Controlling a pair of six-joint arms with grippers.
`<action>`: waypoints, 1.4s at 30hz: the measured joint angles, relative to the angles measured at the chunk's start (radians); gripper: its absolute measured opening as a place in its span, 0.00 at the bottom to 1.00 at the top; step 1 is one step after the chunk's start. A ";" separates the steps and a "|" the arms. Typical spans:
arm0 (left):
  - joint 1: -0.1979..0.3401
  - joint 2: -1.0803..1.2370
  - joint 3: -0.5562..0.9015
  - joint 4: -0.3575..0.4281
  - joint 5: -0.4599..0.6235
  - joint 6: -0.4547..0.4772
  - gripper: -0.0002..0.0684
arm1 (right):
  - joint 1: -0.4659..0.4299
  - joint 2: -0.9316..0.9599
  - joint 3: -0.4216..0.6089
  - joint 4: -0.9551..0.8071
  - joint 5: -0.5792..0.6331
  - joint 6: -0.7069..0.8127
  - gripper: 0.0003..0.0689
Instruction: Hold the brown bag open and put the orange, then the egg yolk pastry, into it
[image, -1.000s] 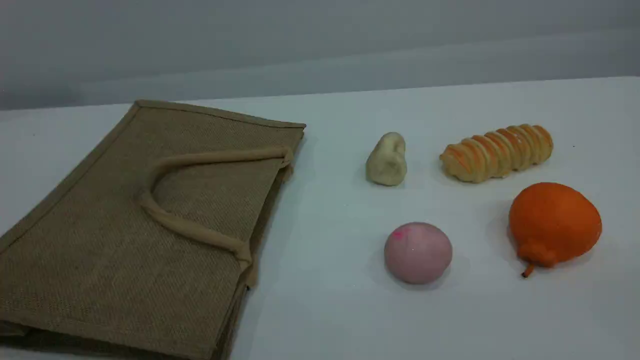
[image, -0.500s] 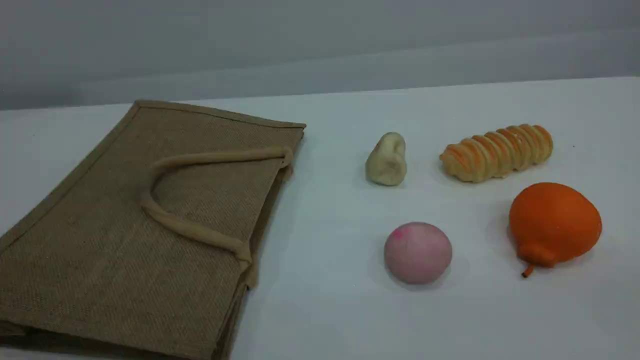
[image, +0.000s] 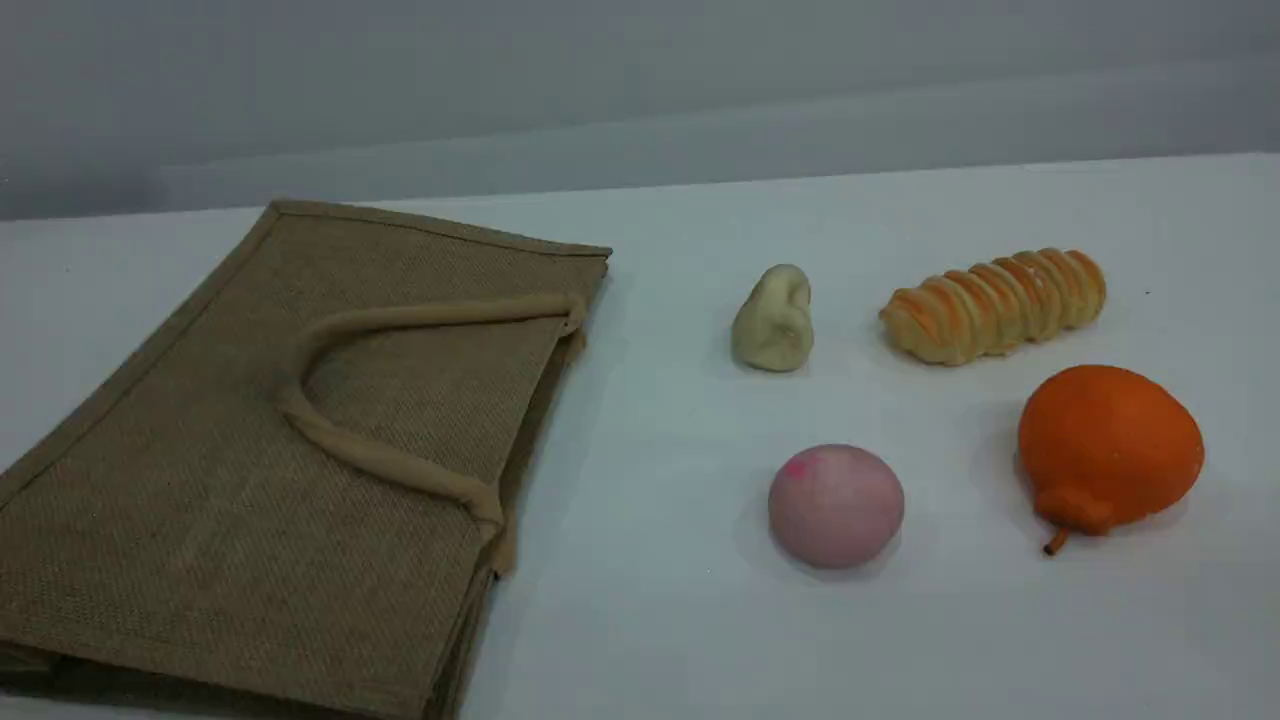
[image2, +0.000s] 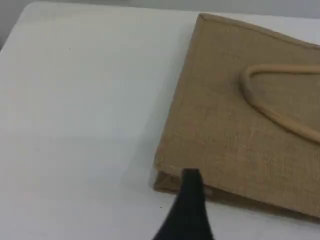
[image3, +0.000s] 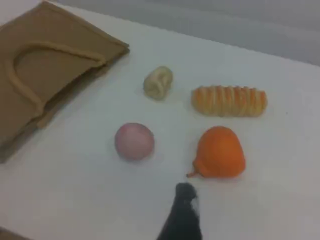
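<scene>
STEP: I open the brown bag (image: 300, 450) first | BAG: flat on worktop (image: 650, 620), left of frame, mouth facing right | ORANGE (image: 1108, 447): lower right, untouched | EGG YOLK PASTRY (image: 773, 320): centre | LEFT END EFFECTOR (image2: 190, 200): jaws apart, empty, over bag's corner; I would pinch upper handle (image: 400, 318), lift | RIGHT END EFFECTOR (image3: 184, 210): jaws apart, empty, held high, away from orange.

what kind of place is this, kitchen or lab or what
Most likely a lab tabletop set up for robot practice, not a kitchen: a bare white table against a plain grey wall, with only a brown bag and what look like toy foods such as the orange.
</scene>
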 joint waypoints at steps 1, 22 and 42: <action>-0.001 0.000 0.000 0.000 0.000 0.000 0.85 | 0.000 0.000 0.000 0.000 -0.003 0.000 0.82; -0.020 0.357 -0.205 0.047 -0.132 -0.058 0.85 | 0.000 0.321 -0.217 0.020 -0.149 0.076 0.82; -0.020 1.155 -0.485 0.045 -0.248 -0.085 0.85 | 0.000 0.923 -0.412 0.005 -0.315 0.076 0.82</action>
